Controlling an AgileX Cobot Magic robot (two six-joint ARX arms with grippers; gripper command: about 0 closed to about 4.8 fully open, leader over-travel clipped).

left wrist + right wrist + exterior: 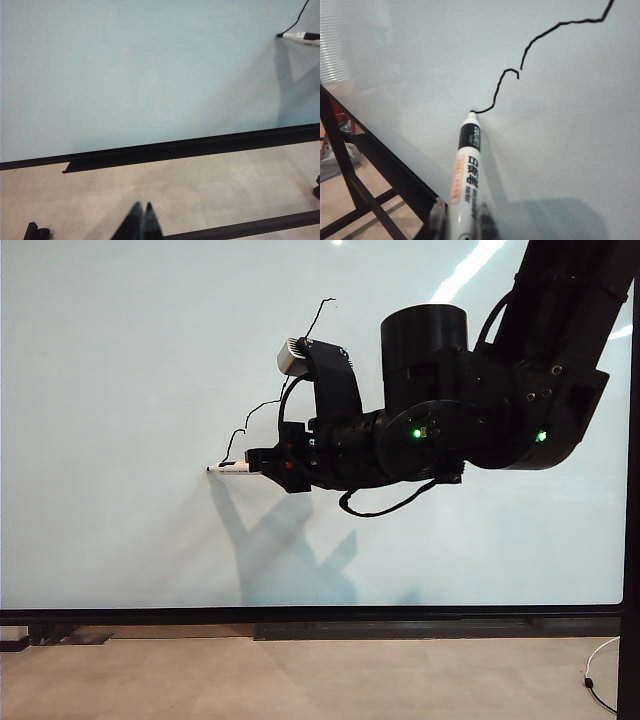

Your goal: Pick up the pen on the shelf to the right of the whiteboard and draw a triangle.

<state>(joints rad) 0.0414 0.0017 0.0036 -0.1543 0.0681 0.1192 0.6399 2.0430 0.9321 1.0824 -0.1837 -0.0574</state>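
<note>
The left gripper (141, 220) sits nearest, low over the pale floor (200, 185) on the left, its two dark fingers pressed together on nothing, well apart from the board. Beyond it the black frame (200, 145) runs along the board's lower edge.

The right gripper (258, 460) reaches in from the right and across the middle, pointing left. It is clenched on the pen (231, 469), which sticks out level to the left. The pen's dark tip touches the whiteboard (120, 390) left of centre.

On the whiteboard, a wobbly black line (540, 40) climbs from the tip up and to the right in two strokes with a small gap between them; the triangle is not closed. The arm's shadow (280, 560) falls on the board below the gripper.
</note>
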